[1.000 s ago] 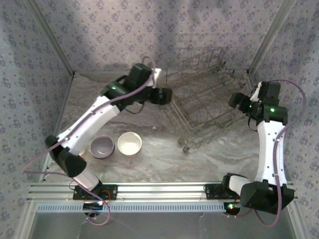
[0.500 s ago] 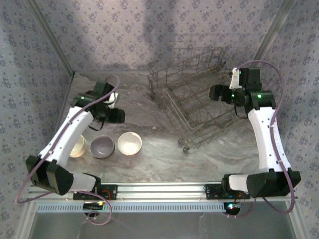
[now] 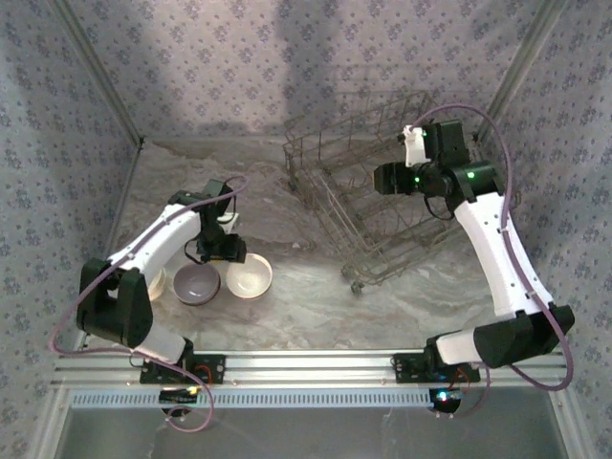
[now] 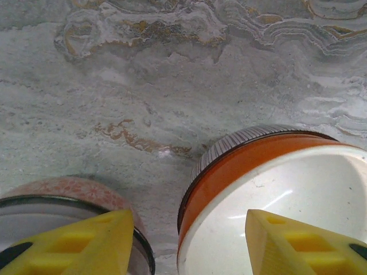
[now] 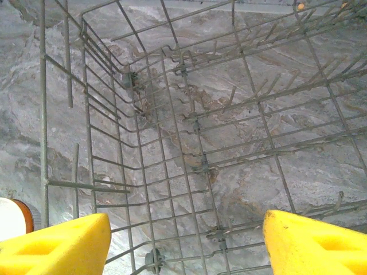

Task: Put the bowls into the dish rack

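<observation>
My left gripper (image 3: 222, 251) (image 4: 188, 232) hangs open just above two bowls, touching neither. One yellow finger is over the cream-inside, orange-outside bowl (image 3: 249, 275) (image 4: 269, 195). The other is over the lavender-inside bowl with a pink patterned outside (image 3: 196, 283) (image 4: 57, 197). A third, cream bowl (image 3: 154, 283) peeks out from under the left forearm. The grey wire dish rack (image 3: 368, 206) (image 5: 189, 143) stands tilted at the back centre-right, with no bowl in it. My right gripper (image 3: 381, 178) (image 5: 186, 232) is open and empty above the rack's wire floor.
The marbled table top (image 3: 306, 296) is bare in front of the rack. Patterned walls close in the back and both sides. The rack's upright tines (image 5: 229, 97) and side grid (image 5: 94, 143) lie below the right fingers. A sliver of the orange bowl (image 5: 14, 217) shows beside the rack.
The left arm swung away from the rack, back and down to the bowls at front left. The right arm moved leftward until its gripper came over the rack.
</observation>
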Tool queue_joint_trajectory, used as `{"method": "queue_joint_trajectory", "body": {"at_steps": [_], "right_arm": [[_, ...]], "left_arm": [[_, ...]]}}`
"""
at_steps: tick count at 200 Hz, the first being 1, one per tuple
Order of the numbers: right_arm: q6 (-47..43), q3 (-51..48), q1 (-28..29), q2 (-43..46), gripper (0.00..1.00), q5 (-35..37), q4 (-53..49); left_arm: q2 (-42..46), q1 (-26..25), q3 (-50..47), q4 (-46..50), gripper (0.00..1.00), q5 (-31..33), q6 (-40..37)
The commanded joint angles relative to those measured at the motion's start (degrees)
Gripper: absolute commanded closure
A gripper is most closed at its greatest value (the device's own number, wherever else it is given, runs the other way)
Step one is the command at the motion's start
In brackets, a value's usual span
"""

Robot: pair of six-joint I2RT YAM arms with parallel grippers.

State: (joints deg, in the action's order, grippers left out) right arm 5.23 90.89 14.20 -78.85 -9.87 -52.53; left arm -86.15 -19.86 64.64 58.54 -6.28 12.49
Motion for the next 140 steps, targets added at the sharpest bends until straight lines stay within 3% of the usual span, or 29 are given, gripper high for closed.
{"method": "queue_joint_trajectory", "body": {"at_steps": [1,87,140], "right_arm": [[-1.6,1.24,0.34,-0.91,0.29,0.55,-1.24],[-2.58,0.25,0.44,-1.62,0.29,1.16,-0.88],[-2.86,-0.01,0.25,-2.23,0.28,1.12,-0.68]], "left_arm": [[-1.05,-0.17,-0.14,-0.24,0.49,-0.81,0.23],[-4.89,-4.35,2.33,2.33,0.64,3.01,2.01],[-5.52,-5.19,4.37,4.44,0.68,5.09,1.66]]}}
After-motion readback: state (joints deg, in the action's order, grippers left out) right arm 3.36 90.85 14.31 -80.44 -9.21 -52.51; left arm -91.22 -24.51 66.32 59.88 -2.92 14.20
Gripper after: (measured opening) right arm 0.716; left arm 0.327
